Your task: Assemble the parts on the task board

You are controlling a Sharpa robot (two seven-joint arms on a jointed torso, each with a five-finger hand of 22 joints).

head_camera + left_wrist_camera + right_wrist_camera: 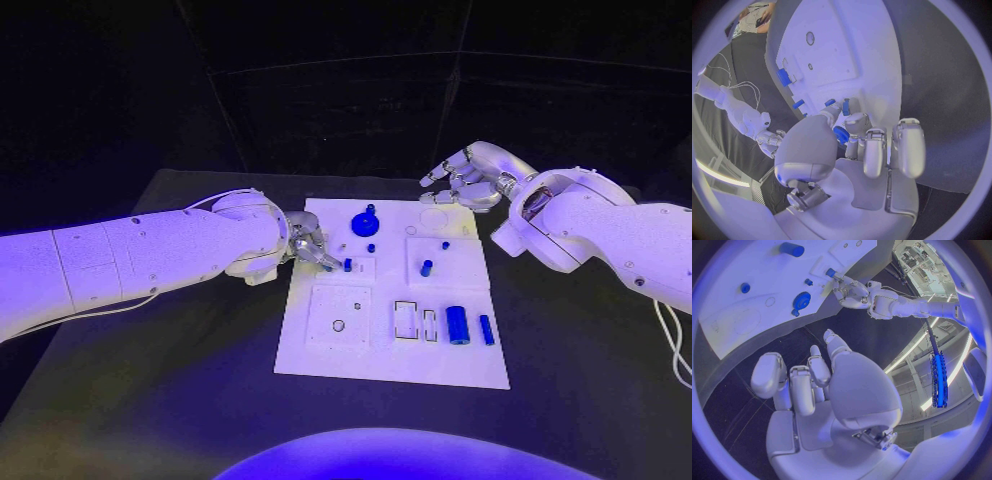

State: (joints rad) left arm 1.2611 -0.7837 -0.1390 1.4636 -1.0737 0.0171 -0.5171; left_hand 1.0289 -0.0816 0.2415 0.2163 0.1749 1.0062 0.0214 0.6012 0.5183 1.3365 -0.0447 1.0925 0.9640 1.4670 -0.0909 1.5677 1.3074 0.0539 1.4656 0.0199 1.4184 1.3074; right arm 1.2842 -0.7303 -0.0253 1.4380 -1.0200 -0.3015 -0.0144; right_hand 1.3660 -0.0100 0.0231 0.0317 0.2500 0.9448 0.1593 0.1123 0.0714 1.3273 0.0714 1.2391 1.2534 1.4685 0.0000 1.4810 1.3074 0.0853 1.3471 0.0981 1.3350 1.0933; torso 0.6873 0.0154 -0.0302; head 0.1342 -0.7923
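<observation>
The white task board [325, 355] lies in the middle of the table. My left hand [307, 248] is at its left edge, thumb and a finger near a small blue peg [348, 265] that stands upright on the board [846, 106]. A blue gear [366, 224] sits near the far edge, just beyond that hand. Another blue peg [427, 267] stands right of centre. Two blue cylinders [457, 324] [488, 329] lie at the near right. My right hand [469, 178] hovers off the far right corner, fingers curled and holding nothing.
The board has a square recess with a hole [339, 325] at the near left and narrow slots [407, 320] beside the cylinders. Two tiny blue pieces [371, 248] [444, 244] sit mid-board. Black table [173, 380] surrounds the board.
</observation>
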